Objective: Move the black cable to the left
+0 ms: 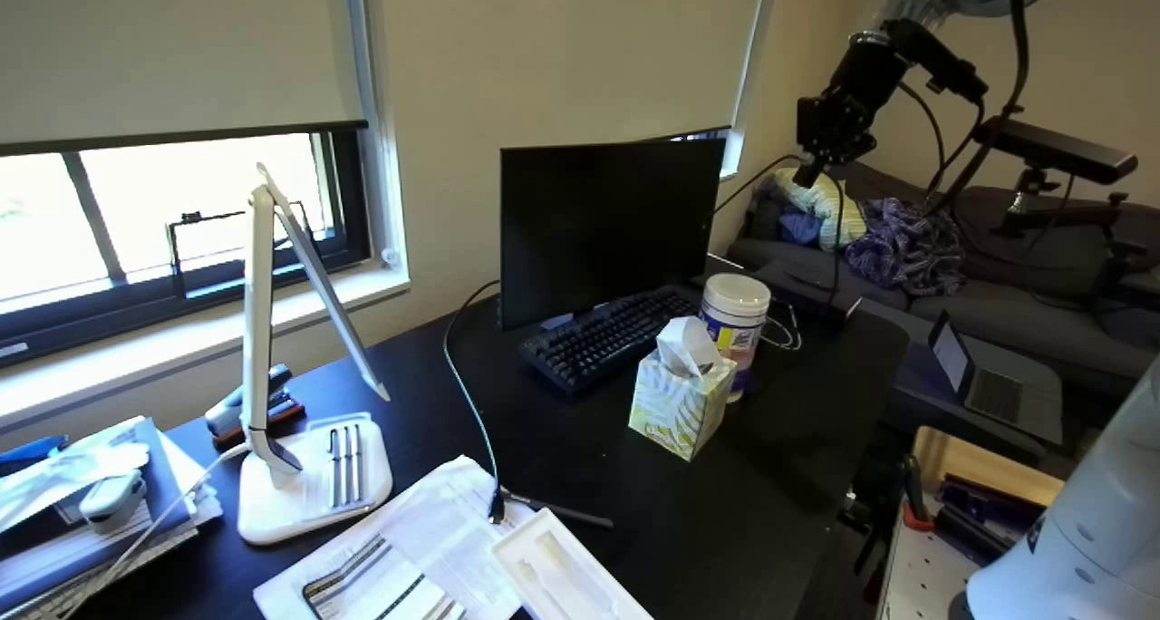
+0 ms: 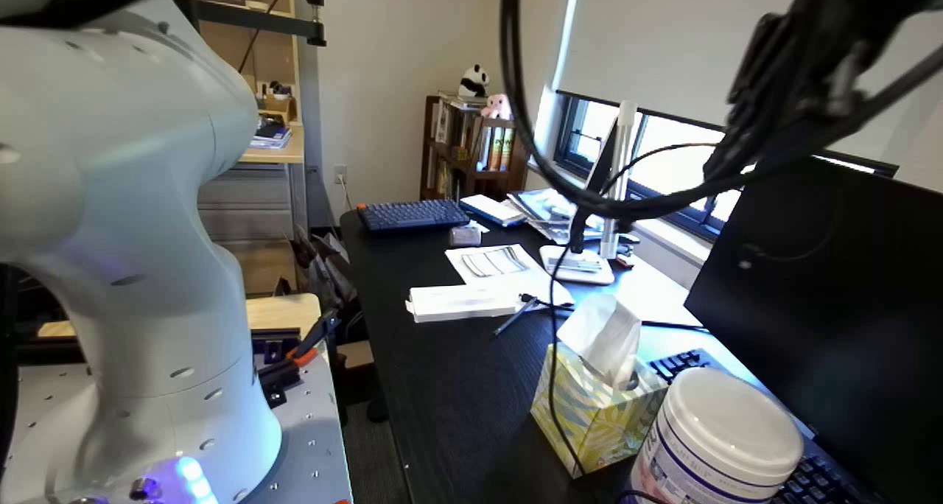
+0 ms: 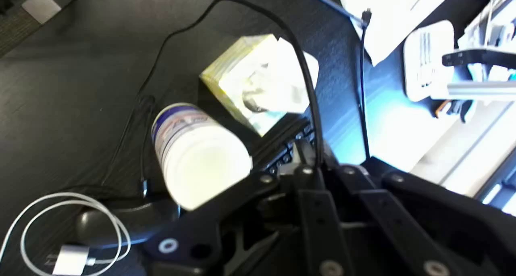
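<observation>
The black cable (image 3: 300, 52) is a thin cord that rises from the dark desk and arches to my gripper (image 3: 317, 151) in the wrist view. My gripper looks shut on it, with the cord between the fingertips. In an exterior view the gripper (image 1: 807, 176) is high above the desk's far end, right of the monitor, and the cable (image 1: 841, 217) hangs below it. In an exterior view the gripper (image 2: 718, 161) is blurred, and the cable (image 2: 552, 320) drops from it in front of the tissue box. The fingertips are partly hidden there.
A tissue box (image 1: 678, 407), a white-lidded tub (image 1: 736, 321), a keyboard (image 1: 607, 334) and a monitor (image 1: 612, 230) stand on the desk. A white lamp (image 1: 258, 330), papers (image 1: 453, 538) and a second thin cord (image 1: 467, 389) lie farther left. A white charger cord (image 3: 72, 195) is near the tub.
</observation>
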Robot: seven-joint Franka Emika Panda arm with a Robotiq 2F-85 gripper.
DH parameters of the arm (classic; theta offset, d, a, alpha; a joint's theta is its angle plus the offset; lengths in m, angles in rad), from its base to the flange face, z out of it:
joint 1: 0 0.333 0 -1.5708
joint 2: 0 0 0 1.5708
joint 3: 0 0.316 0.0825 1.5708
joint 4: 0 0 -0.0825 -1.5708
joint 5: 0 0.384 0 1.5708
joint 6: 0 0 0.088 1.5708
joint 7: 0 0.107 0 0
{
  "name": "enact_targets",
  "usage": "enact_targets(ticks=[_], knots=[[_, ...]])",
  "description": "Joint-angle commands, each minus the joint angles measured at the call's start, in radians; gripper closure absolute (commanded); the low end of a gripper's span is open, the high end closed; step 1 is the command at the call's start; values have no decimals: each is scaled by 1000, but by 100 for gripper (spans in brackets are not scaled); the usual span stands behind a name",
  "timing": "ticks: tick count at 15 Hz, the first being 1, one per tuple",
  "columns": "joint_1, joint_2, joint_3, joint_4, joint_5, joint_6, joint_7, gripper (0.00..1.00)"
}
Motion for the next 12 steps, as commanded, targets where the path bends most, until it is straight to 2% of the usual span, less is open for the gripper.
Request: enact_targets(ticks=[1,6,9,11,12], knots=[[31,-111,38,-201,-22,20,-71,99],[88,-258,83,-391,-15,3,-163,99],[126,-340,102,-463,-16,-21,-202,99],[157,-378,122,-505,-6,-21,-195,99],[180,-345,124,-457,3,-30,-190,99]])
